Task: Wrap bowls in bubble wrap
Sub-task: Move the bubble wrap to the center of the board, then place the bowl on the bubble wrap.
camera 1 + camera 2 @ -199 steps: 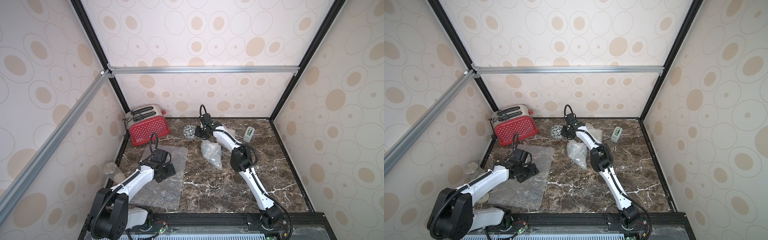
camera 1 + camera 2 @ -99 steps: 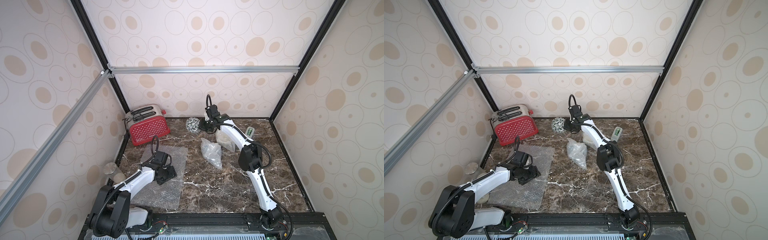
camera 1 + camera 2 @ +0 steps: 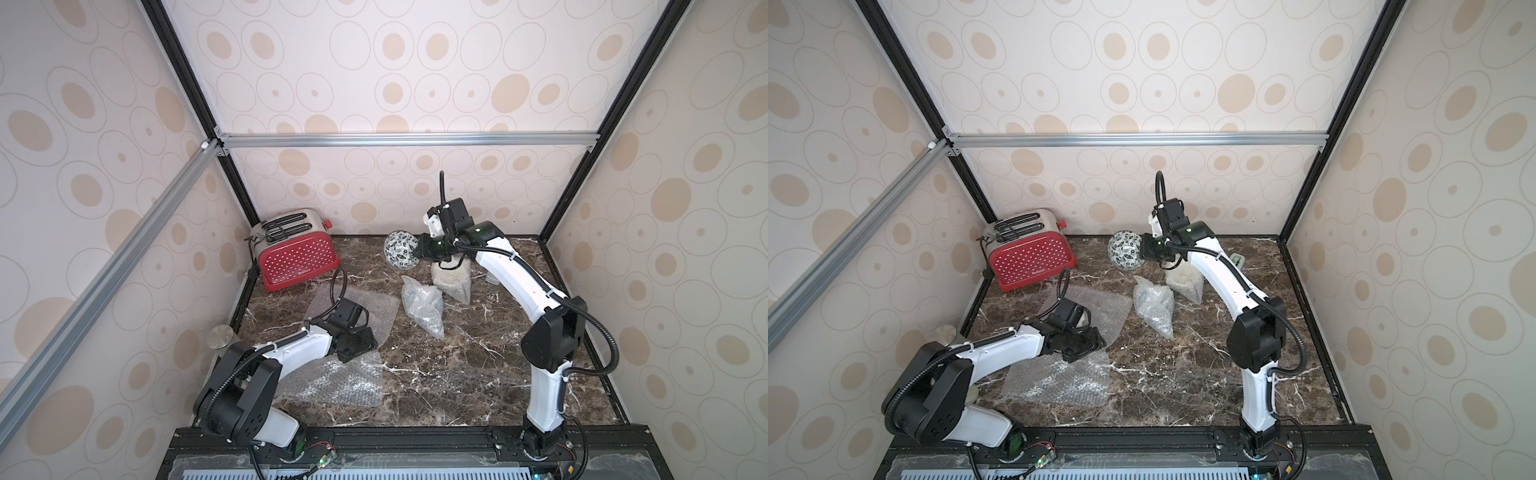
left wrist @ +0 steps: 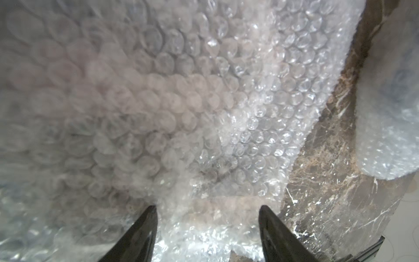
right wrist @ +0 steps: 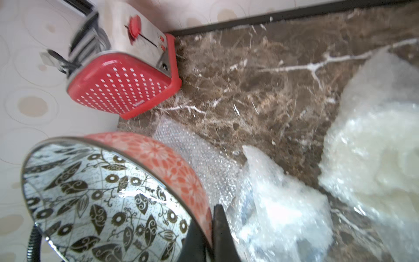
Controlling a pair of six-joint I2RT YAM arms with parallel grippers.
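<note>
**Both top views.** A grey bundle (image 3: 422, 305) and a cream bundle (image 3: 451, 282) lie wrapped mid-desk (image 3: 457, 374), so two bowls appear done. The leaf-pattern bowl (image 3: 401, 250) hangs bare at 12 o'clock, pinched by the right end effector (image 3: 420, 249). The loose bubble wrap sheet (image 3: 1059, 380) lies at 8 o'clock.

**Left wrist.** The left end effector (image 4: 207, 226) is spread over the sheet (image 4: 158, 102), gripping nothing.

**Right wrist.** The fingers (image 5: 217, 229) clamp the bowl's rim. The toaster (image 5: 122, 86) at 10 o'clock and both bundles flank the route to the sheet.
</note>
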